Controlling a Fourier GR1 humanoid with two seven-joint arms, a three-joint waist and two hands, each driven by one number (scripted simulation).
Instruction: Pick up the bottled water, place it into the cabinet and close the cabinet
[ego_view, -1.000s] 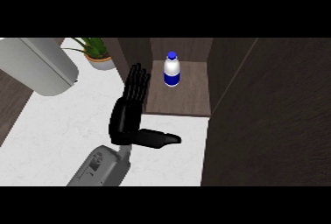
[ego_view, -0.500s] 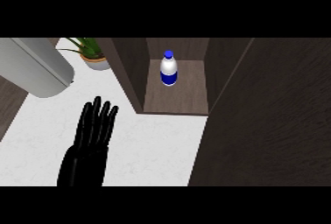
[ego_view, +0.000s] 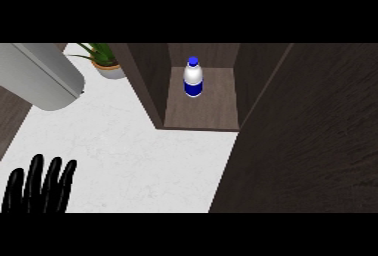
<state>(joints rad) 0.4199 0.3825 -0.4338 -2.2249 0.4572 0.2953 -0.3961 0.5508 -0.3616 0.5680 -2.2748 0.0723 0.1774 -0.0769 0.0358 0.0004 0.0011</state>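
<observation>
The water bottle (ego_view: 193, 79), white with a blue cap and blue label, stands upright inside the open dark wood cabinet (ego_view: 201, 112), toward the back of its floor. Nothing touches it. My left hand (ego_view: 37, 187) shows at the lower left edge over the white counter, fingers straight and pointing up, open and holding nothing. It lies well away from the cabinet. The right hand shows nowhere in the head view.
The cabinet door (ego_view: 310, 135) fills the right side as a big dark wooden panel. A grey cylindrical appliance (ego_view: 40, 75) lies at the upper left, and a potted plant (ego_view: 103, 62) stands behind it. White counter (ego_view: 133, 155) stretches in front of the cabinet.
My left hand has drawn back from beside the cabinet toward the lower left edge. The bottle stays where it stood inside the cabinet.
</observation>
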